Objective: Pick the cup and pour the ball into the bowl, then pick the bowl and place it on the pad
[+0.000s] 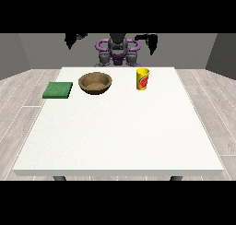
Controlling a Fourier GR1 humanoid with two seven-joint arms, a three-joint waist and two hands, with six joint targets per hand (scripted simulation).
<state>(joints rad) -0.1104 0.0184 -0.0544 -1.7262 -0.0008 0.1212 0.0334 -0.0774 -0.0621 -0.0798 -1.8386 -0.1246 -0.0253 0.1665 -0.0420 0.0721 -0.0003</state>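
**Cup, bowl and pad sitting along the table's far edge, both hands raised behind it**

The white table [115,136] is carrying three things, all lined up near its far edge, the one closest to the robot [118,50]. A yellow cup [142,79] with a red mark on its side is standing upright toward the far right corner. Whether a ball is lying inside it cannot be told from this view. A brown wooden bowl [95,83] is sitting upright left of the far edge's middle, well apart from the cup, its hollow showing nothing but its own brown inside. A flat green pad [58,90] is lying near the far left corner, just beside the bowl without touching it, and nothing is resting on it.

The hand at the view's left [70,40] is hanging in the air behind the far left corner, above table height and well apart from every object. The hand at the view's right [151,43] is hanging likewise behind the far edge, beyond the cup and not touching it. Neither hand is grasping anything; whether their fingers are straight or curled cannot be told.
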